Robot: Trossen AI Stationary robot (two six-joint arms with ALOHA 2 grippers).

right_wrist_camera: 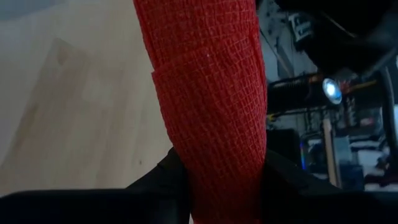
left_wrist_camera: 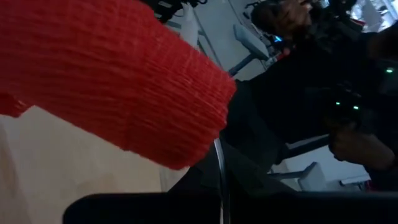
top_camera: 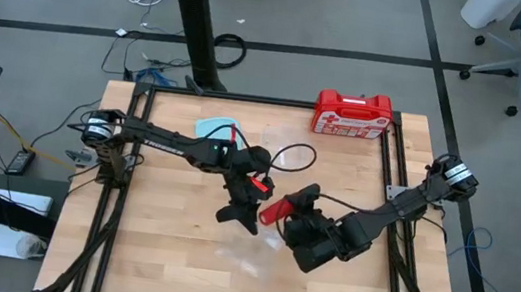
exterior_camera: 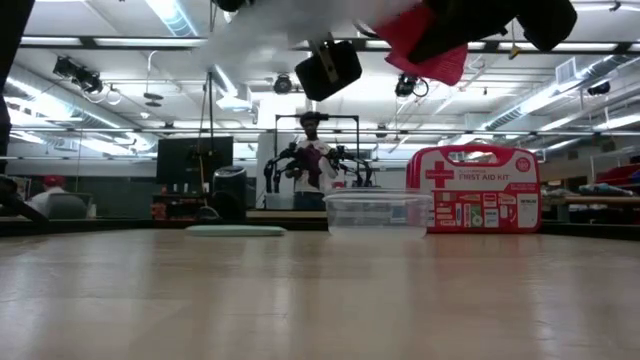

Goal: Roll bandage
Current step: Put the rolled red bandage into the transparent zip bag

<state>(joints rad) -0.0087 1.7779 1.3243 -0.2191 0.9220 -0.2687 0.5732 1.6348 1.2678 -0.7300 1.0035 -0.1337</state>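
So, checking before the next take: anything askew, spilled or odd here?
Nothing stands out. The bandage is held in the air by the right gripper, clear of the table. The first-aid case stands upright at the far edge.

Both arms are matte black, built from slim tubular links. Left arm (top_camera: 175, 142): white lettering runs along its long link, a black cable loops out just behind its gripper, and red accents sit beside the wrist. Right arm (top_camera: 404, 207): a silver-and-black ribbed joint sits at the end far from its gripper, with bulky, boxy black housing directly behind the fingers.
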